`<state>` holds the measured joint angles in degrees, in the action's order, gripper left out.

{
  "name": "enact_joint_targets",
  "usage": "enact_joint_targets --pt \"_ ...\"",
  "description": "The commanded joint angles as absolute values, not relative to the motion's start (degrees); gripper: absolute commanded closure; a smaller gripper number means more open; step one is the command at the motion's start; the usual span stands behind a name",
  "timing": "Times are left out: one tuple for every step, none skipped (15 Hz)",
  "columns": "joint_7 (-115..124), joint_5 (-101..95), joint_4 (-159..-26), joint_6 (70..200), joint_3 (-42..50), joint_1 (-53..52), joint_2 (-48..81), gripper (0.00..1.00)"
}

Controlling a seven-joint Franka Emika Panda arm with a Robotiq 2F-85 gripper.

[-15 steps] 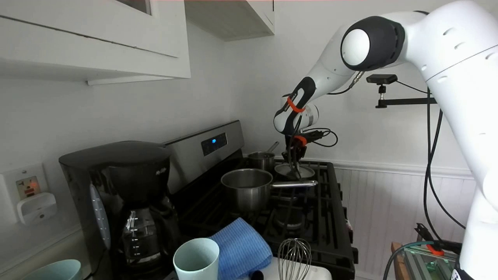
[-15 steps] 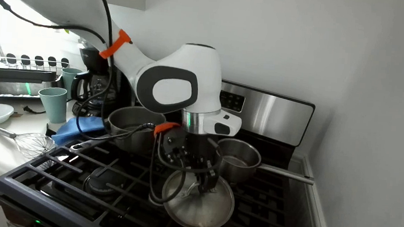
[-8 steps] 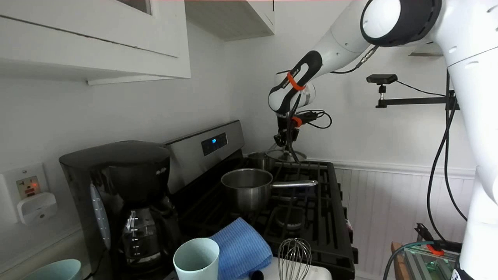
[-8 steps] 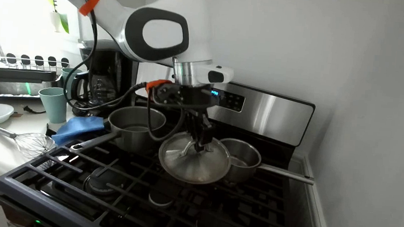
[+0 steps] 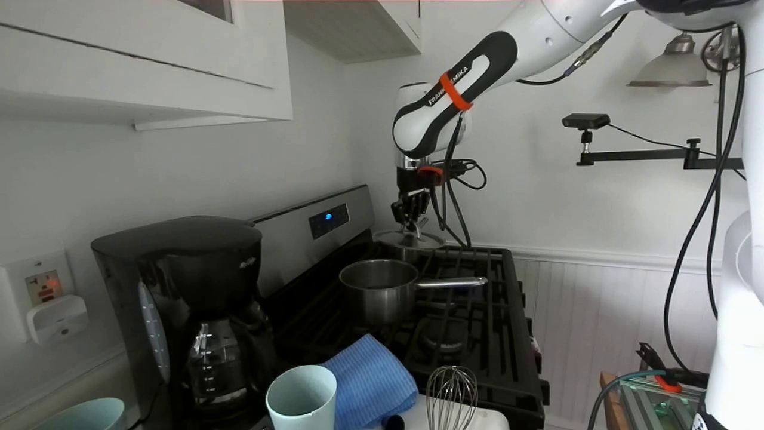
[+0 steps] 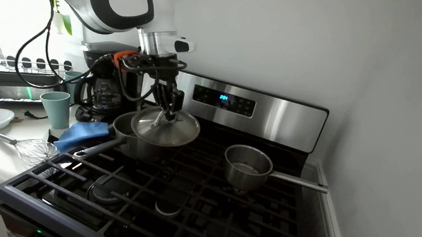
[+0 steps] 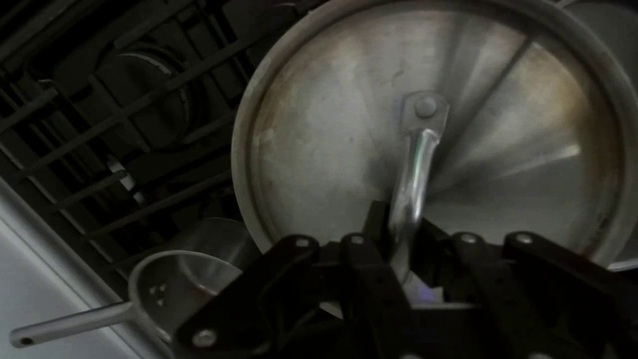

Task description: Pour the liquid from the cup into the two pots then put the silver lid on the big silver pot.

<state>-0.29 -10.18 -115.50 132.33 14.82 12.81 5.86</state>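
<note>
Stove (image 6: 190, 192) stands before white kitchen walls (image 6: 295, 57); tool (image 7: 404, 224) grips silver lid (image 6: 164, 132) by its handle (image 7: 419, 154), the lid at the tool's six o'clock in both exterior views.

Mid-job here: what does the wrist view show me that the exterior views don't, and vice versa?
Wrist view only: on the silver lid, a rivet at the handle mount and brown staining near the rim.

Exterior views only: the white arm, coffee maker, blue cloth, whisk, mint cup and second mint cup.

Shared: the claw closed on the lid's handle, the small pot and the stove grate. The big silver pot is plain in both exterior views; the wrist view probably catches a sliver at its right edge.
</note>
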Motion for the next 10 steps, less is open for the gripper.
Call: enact_joint_targets --pt "-3.35 -13.15 -121.31 133.67 11.93 10.48 1.08 0.98" --pt "-3.53 -13.99 -121.89 134.46 11.16 9.82 1.12 0.98" --pt "-3.77 -14.73 -122.31 135.28 10.48 9.26 1.22 0.98" --pt "-4.16 -15.25 -122.70 136.78 9.92 8.84 1.69 0.98" --pt "-4.73 -15.77 -123.22 138.81 9.45 8.49 2.02 0.98" --pt "-5.34 -16.04 -123.55 140.45 9.08 8.25 2.33 0.98" --pt "-5.89 -16.53 -123.89 141.85 8.83 8.10 2.53 0.98" --pt "-6.55 -16.98 -124.22 142.85 8.65 7.96 2.60 0.98" --pt "-7.19 -17.36 -124.74 143.77 8.57 7.89 2.62 0.98" --pt "-7.99 -17.87 -125.15 144.23 8.50 7.85 2.71 0.98"
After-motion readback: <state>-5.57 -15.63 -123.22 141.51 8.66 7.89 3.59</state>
